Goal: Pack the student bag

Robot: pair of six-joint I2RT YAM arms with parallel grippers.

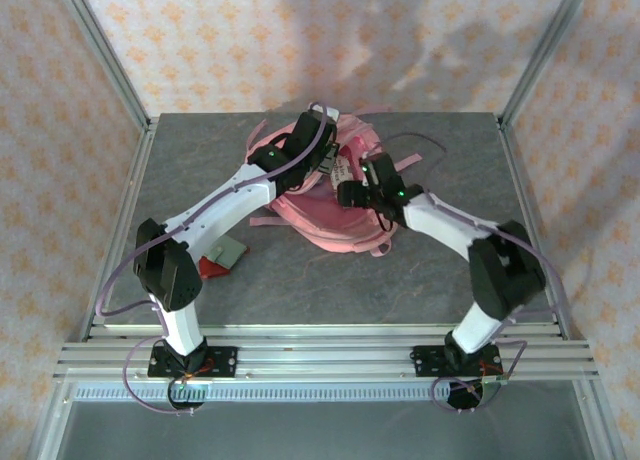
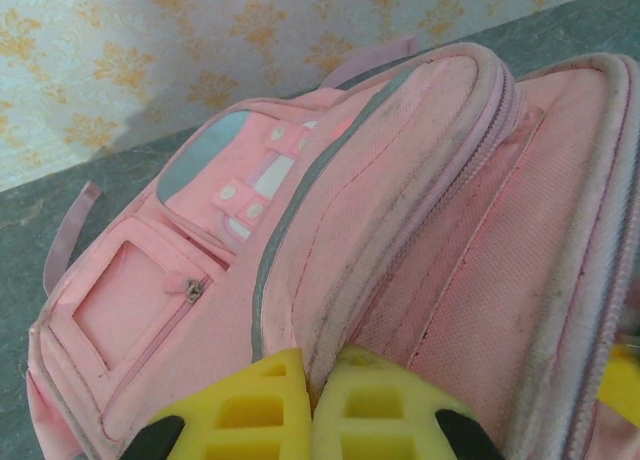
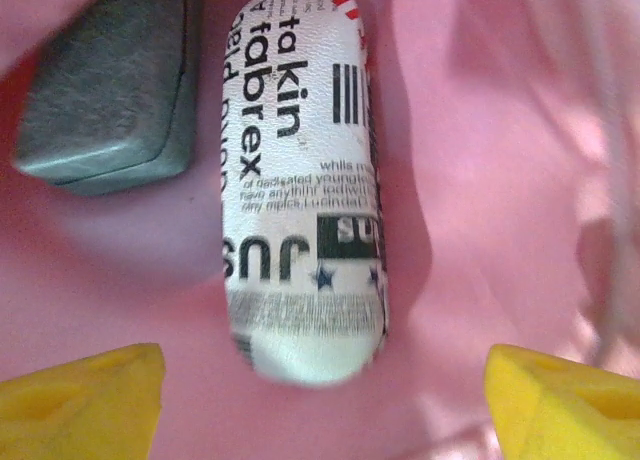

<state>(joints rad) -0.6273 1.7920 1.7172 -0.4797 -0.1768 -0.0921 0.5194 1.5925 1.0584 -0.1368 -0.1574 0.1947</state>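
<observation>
While left claw (image 2: 312, 412) clamps the student bag (image 2: 400, 230) at its zip edge, right claw (image 3: 320, 365) hangs open over a print-covered glasses case (image 3: 300, 180) beside a grey case (image 3: 110, 90) inside.

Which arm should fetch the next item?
Right, likely: the right jaws stand open over the printed white case inside the pink backpack, holding nothing, while the left jaws are shut on the backpack's rim, holding it open.

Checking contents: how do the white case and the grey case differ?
The white case is covered in print; the grey case is plain. The white case lies centred ahead of the right gripper; the grey case lies aside, tilted. Both rest on pink lining inside the bag.
</observation>
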